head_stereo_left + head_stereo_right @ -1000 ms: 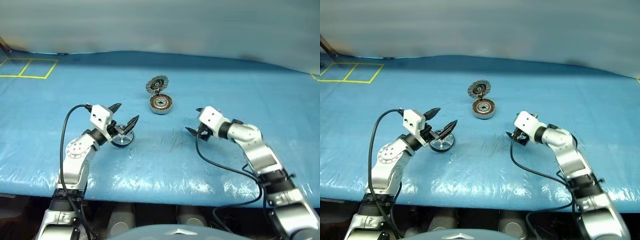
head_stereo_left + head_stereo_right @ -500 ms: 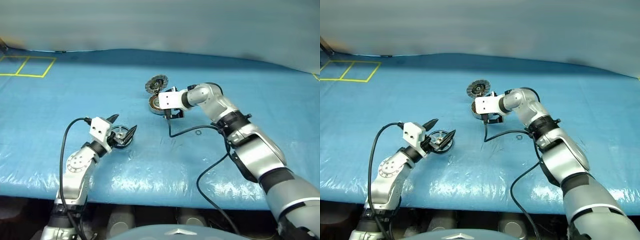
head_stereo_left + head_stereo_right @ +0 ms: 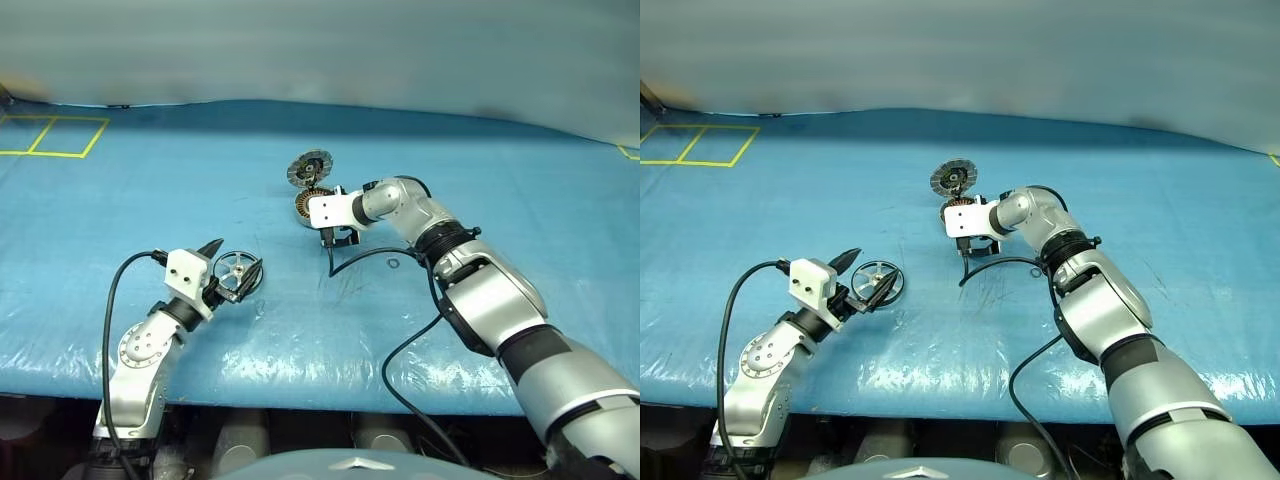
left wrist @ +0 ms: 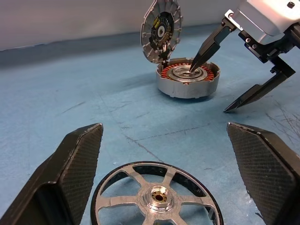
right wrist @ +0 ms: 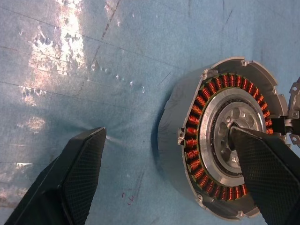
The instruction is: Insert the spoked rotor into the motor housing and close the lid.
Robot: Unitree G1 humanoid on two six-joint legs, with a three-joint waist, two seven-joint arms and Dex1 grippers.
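Observation:
The spoked rotor (image 3: 238, 273) lies flat on the blue table, a shiny wheel between the fingertips of my left gripper (image 3: 231, 262). That gripper is open, its fingers (image 4: 75, 173) standing apart on either side of the rotor (image 4: 157, 199) without touching it. Further back stands the motor housing (image 3: 311, 205) with copper windings. Its lid (image 3: 311, 168) is tipped up on the far rim, striped inside facing me. My right gripper (image 3: 338, 232) is open at the housing (image 5: 220, 140). One finger (image 5: 267, 173) hangs over the pale centre, the other beside the wall above the table.
A blue tarp covers the table (image 3: 480, 130). Yellow tape squares (image 3: 55, 135) mark the far left corner. A small ring (image 3: 393, 264) lies right of the housing, near the right arm's cable. The table's front edge runs just below my left arm.
My right arm swung left and forward from the table's right side to the housing. The left gripper drew back and down a little; the rotor stayed on the table.

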